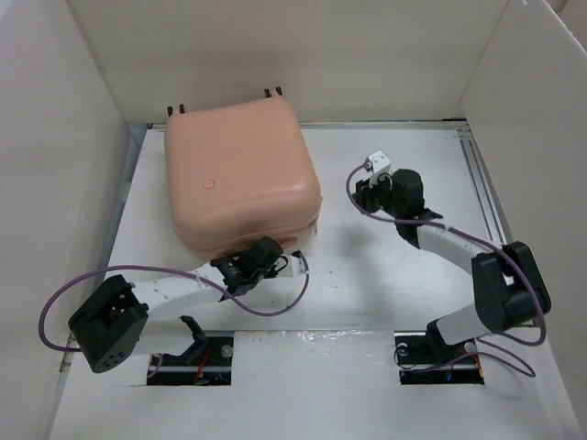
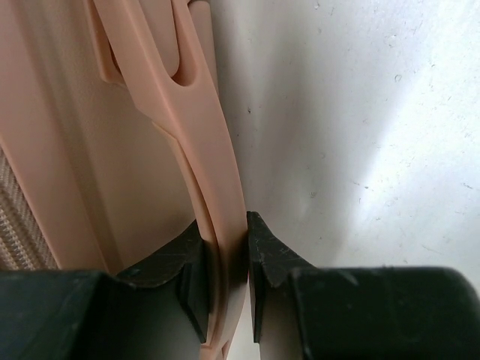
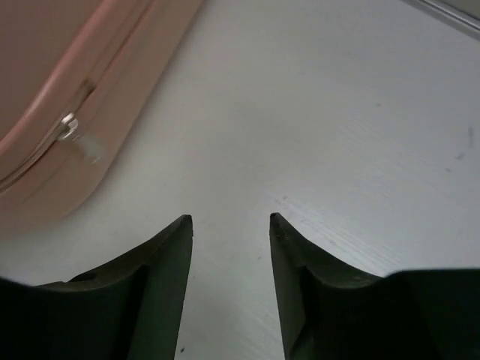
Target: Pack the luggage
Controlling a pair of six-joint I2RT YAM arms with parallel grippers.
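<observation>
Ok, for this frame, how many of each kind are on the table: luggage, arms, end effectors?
peach-pink suitcase: 1
robot arms: 2, left arm and right arm
end effectors: 2, left end effector and right end effector
total: 5

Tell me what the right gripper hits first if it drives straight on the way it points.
Most likely the table: the right gripper, jaws apart, points down at it. The luggage lies off to one side of that line and looks missed, though depth is hard to judge.
</observation>
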